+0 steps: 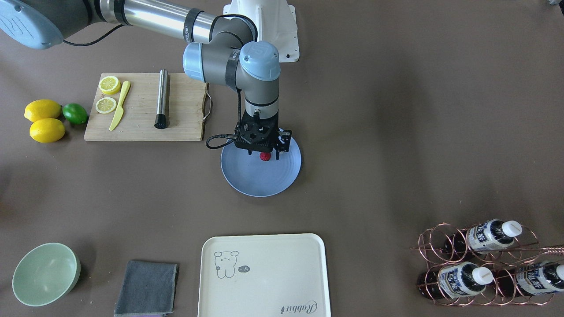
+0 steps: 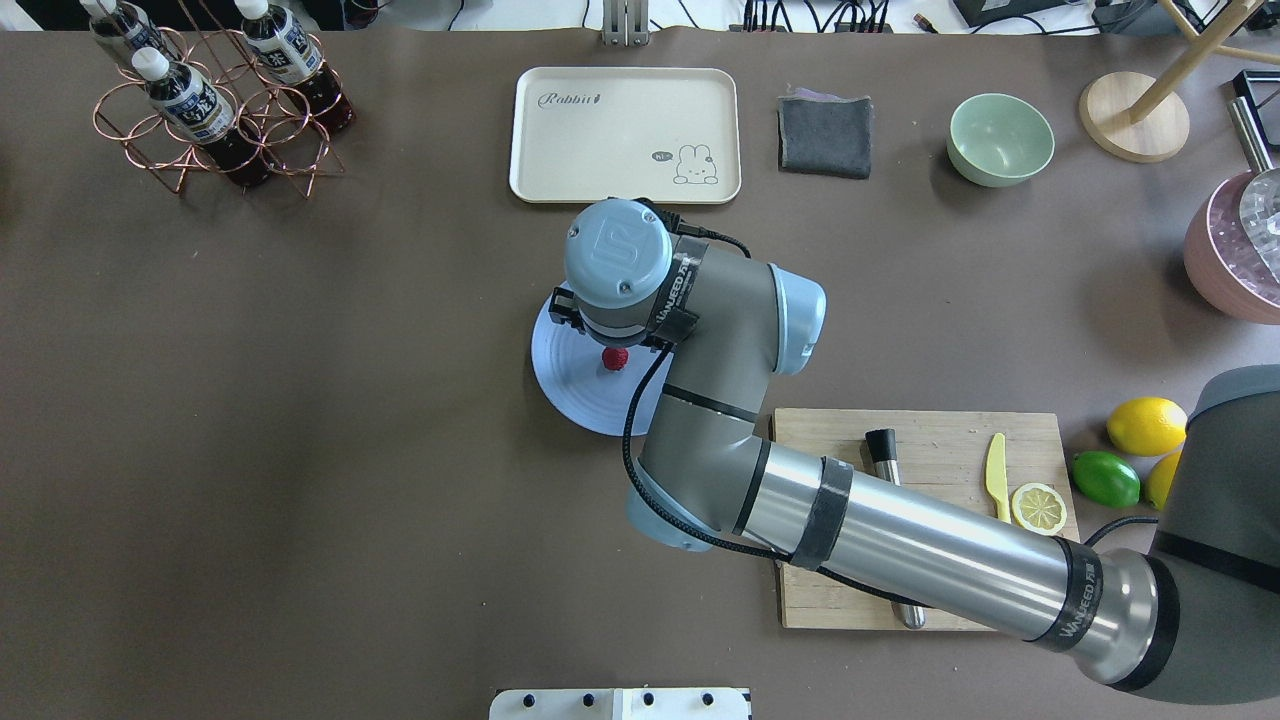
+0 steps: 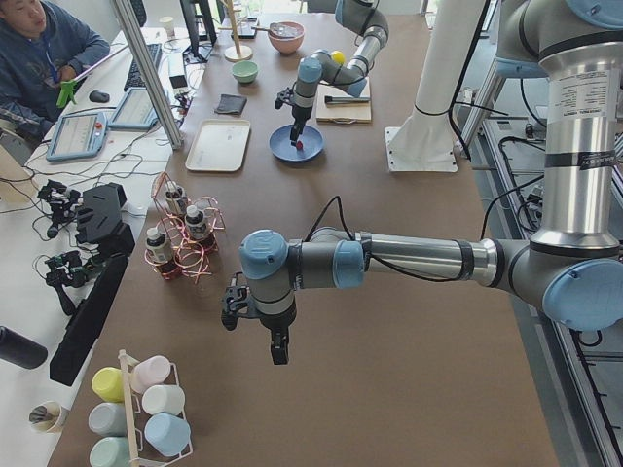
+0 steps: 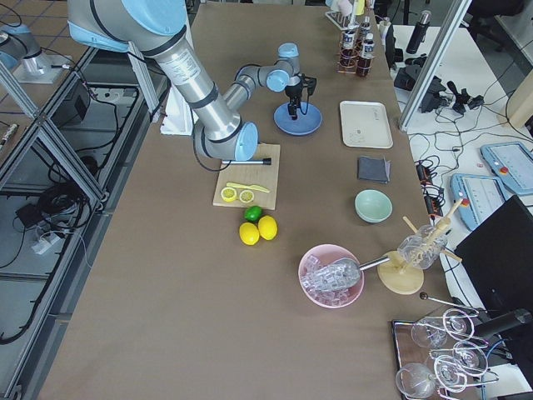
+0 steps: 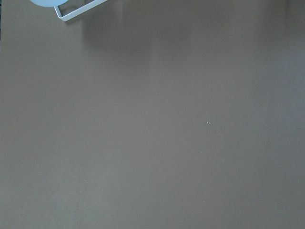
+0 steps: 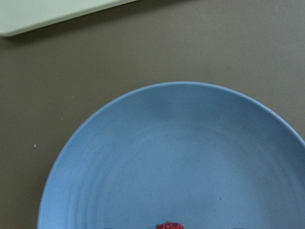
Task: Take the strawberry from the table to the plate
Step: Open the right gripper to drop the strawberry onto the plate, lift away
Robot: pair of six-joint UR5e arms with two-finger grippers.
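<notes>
The small dark-red strawberry (image 1: 265, 156) rests on the round blue plate (image 1: 260, 182), in the half nearer the robot. My right gripper (image 1: 264, 154) points straight down over it. Its two fingers stand open on either side of the berry with a gap to each. In the overhead view the strawberry (image 2: 614, 358) peeks out from under the wrist on the plate (image 2: 575, 390). The right wrist view shows the plate (image 6: 176, 157) close up, with the strawberry (image 6: 169, 225) at the bottom edge. My left gripper (image 3: 277, 350) hangs over bare table (image 5: 152, 124) far from the plate; I cannot tell its state.
A wooden cutting board (image 1: 141, 127) with lemon slices, a yellow knife and a steel muddler lies beside the plate. Two lemons (image 1: 44, 121) and a lime (image 1: 75, 113) sit past it. A cream tray (image 1: 264, 277), grey cloth (image 1: 147, 288), green bowl (image 1: 44, 274) and bottle rack (image 1: 482, 264) line the far edge.
</notes>
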